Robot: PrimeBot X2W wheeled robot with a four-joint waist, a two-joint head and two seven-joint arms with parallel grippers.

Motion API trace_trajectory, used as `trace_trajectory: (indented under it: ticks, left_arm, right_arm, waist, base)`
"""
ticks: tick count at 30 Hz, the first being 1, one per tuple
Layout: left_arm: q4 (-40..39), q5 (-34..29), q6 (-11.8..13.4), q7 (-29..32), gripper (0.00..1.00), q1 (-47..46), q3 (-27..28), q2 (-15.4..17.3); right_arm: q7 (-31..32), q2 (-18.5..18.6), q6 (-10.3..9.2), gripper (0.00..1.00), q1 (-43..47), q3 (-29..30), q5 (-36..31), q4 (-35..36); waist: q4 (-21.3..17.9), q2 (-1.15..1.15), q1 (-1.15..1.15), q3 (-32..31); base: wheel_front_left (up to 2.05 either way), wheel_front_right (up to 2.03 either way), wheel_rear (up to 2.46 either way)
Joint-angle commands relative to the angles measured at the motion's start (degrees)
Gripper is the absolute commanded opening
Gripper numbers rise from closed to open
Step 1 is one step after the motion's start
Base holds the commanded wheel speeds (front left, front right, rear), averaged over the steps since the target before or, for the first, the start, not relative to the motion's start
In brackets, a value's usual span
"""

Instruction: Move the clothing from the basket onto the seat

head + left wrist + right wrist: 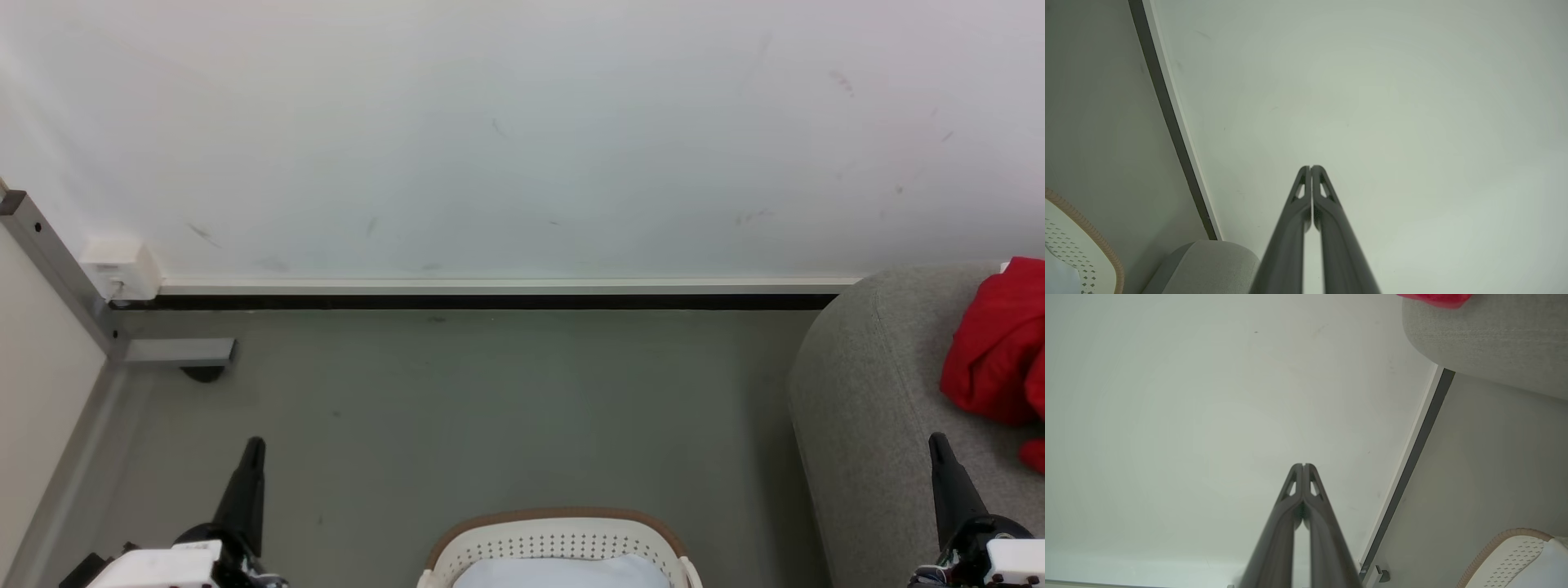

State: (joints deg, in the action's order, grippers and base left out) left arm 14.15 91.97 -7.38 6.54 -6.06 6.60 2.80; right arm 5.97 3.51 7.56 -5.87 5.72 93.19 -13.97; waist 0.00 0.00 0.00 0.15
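A heap of red clothing (1000,343) lies on the grey seat (873,408) at the right edge of the head view; a red scrap of the clothing (1435,299) tops the seat (1490,339) in the right wrist view. The white basket (559,543) with its brown rim stands on the floor at bottom centre, holding pale light-blue fabric (563,572). My left gripper (255,445) is shut and empty at lower left, its fingertips (1310,168) pressed together toward the wall. My right gripper (937,441) is shut and empty beside the seat, fingertips (1303,465) together.
A white wall (522,139) with a dark skirting strip (490,301) runs across the back. A grey metal frame leg (171,351) and a white box (122,268) stand at the left. Grey floor (490,408) lies between basket and wall.
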Motion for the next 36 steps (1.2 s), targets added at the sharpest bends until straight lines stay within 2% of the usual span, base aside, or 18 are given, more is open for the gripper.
trace_trajectory:
  ticks: [1,36]
  left_arm:
    - [0.0,0.8,-0.3,0.2,0.0,-0.5,0.1,0.1]
    - [0.0,0.8,-0.3,0.2,0.0,-0.5,0.0,0.1]
  right_arm:
    - [0.0,0.0,-0.14,0.0,-0.7,0.1,-0.2,-0.1]
    - [0.4,-0.3,-0.14,0.0,-0.7,0.5,-0.5,-0.2]
  waist:
    - [0.0,0.0,0.0,0.0]
    - [0.0,0.0,0.0,0.0]
  base:
    - [0.0,0.0,0.0]
    - [0.0,0.0,0.0]
